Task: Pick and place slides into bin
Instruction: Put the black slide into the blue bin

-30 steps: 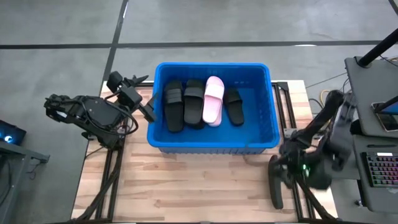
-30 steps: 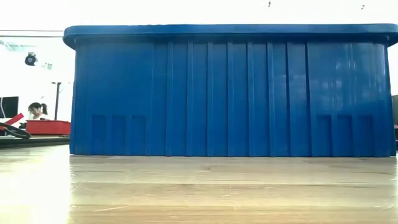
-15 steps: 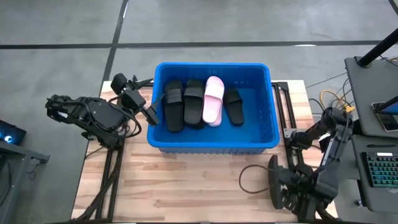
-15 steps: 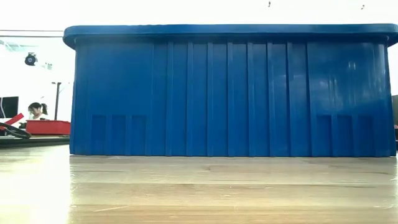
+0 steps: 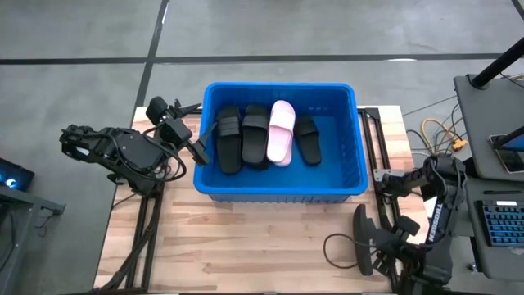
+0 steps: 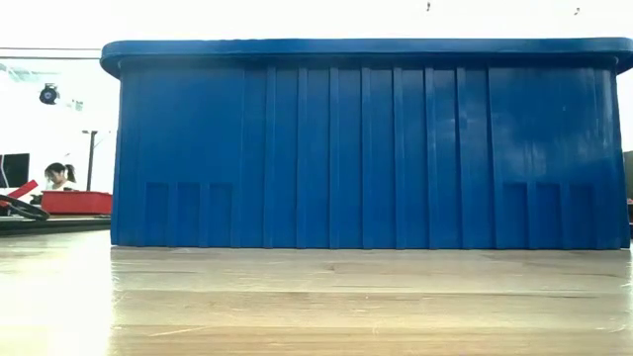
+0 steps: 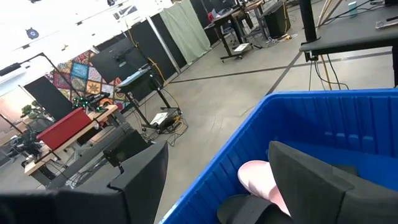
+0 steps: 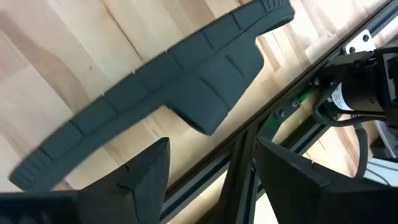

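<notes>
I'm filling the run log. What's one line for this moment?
bin: four black slides, two pink inside | table: one black slide | right pincer open above it | left pincer open at bin's side

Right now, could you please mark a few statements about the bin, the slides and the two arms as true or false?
1. The pink slides lie inside the blue bin. True.
2. One black slide lies on the table by the right gripper. True.
3. The bin holds only pink slides. False: two pink, the rest black.
4. The left gripper holds a slide. False: its fingers are open and empty, at the bin's left wall.
5. The bin lies on its side. False: it stands upright.
</notes>
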`<act>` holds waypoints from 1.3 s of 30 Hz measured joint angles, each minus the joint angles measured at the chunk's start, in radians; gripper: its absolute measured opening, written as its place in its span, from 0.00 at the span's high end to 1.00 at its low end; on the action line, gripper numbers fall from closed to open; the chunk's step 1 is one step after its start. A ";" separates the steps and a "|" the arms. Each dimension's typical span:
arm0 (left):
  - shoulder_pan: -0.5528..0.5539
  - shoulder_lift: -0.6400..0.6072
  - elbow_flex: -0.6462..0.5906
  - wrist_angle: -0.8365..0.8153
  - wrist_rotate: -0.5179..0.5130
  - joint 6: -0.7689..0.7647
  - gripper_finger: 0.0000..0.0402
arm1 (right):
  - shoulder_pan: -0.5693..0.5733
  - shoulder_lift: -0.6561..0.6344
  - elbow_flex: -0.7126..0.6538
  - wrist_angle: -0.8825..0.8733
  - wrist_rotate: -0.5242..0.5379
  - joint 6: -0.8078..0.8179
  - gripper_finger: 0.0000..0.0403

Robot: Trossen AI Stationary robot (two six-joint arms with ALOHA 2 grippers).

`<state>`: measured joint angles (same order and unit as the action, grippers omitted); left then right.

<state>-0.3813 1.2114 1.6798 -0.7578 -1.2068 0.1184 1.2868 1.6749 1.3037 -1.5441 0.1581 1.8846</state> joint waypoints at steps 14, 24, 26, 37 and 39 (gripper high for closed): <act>0.000 0.002 0.000 0.000 -0.002 0.000 0.35 | 0.044 0.063 -0.004 0.010 0.053 0.082 0.44; 0.000 0.002 0.000 0.000 -0.001 0.000 0.35 | 0.048 0.063 -0.080 0.058 0.044 0.245 0.44; 0.000 0.002 0.000 -0.001 -0.001 0.000 0.35 | 0.048 0.063 -0.099 0.080 0.045 0.246 0.44; 0.000 0.002 0.000 -0.002 -0.001 0.001 0.35 | 0.028 0.059 -0.218 0.192 0.031 0.246 0.46; 0.000 0.002 0.000 -0.002 -0.001 0.001 0.35 | 0.022 0.054 -0.233 0.235 0.009 0.245 0.51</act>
<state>-0.3813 1.2133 1.6798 -0.7601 -1.2079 0.1198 1.3086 1.7290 1.0705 -1.3096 0.1668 2.1299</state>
